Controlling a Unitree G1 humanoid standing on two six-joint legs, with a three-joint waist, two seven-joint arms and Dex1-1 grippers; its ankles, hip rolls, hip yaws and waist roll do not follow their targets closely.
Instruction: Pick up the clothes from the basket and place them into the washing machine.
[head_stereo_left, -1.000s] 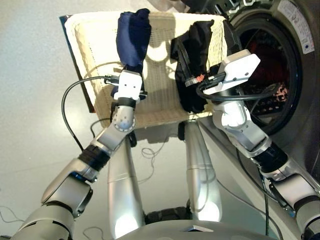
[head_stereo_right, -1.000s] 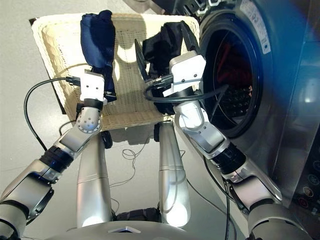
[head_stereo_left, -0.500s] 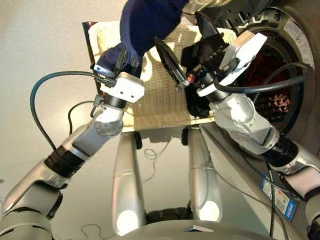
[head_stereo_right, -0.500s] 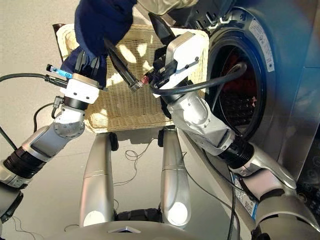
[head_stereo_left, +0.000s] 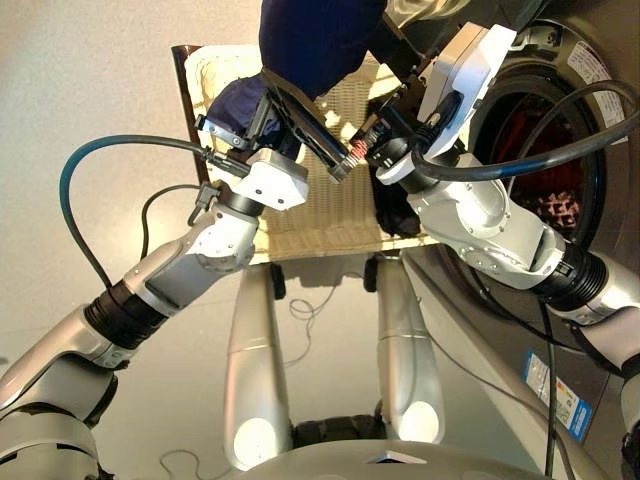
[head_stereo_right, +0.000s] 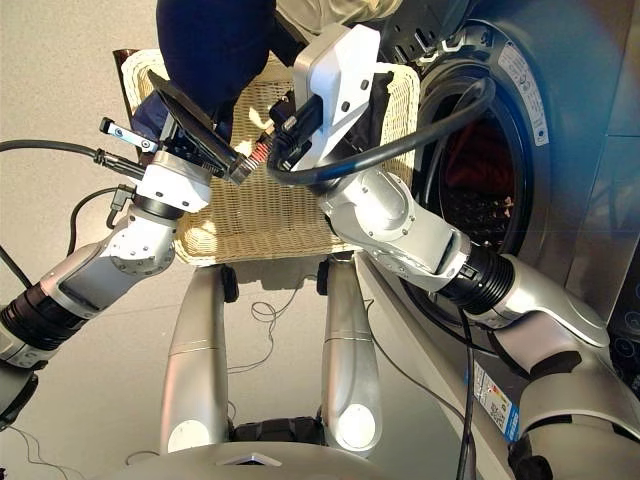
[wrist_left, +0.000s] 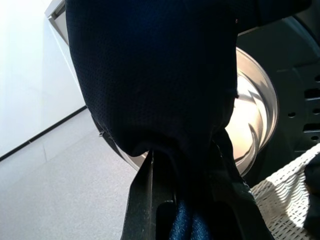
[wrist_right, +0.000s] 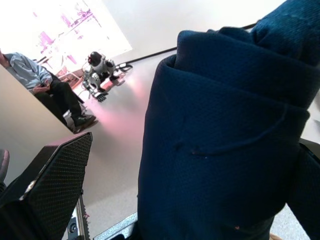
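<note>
My left pincer (head_stereo_left: 262, 112) is clamped on the navy garment (head_stereo_left: 318, 38), which it holds raised above the basket (head_stereo_right: 258, 205); in the left wrist view the cloth (wrist_left: 150, 75) bunches between the two black fingers (wrist_left: 142, 200) and hangs in front of a round, shiny metal object beyond the basket. My right pincer (head_stereo_left: 365, 95) is spread wide and holds nothing: one black finger (head_stereo_left: 310, 125) reaches under the navy bundle toward my left wrist, and the textured pad of one finger (wrist_right: 57, 175) shows beside the cloth (wrist_right: 220, 150) in the right wrist view. The black garment (head_stereo_left: 398, 205) lies in the basket's right end, mostly hidden behind my right arm. Something red (head_stereo_left: 535, 125) sits inside the drum behind the open porthole. In the right wrist view a seated person (wrist_right: 47, 92) and a small robot (wrist_right: 100, 67) are far off.
</note>
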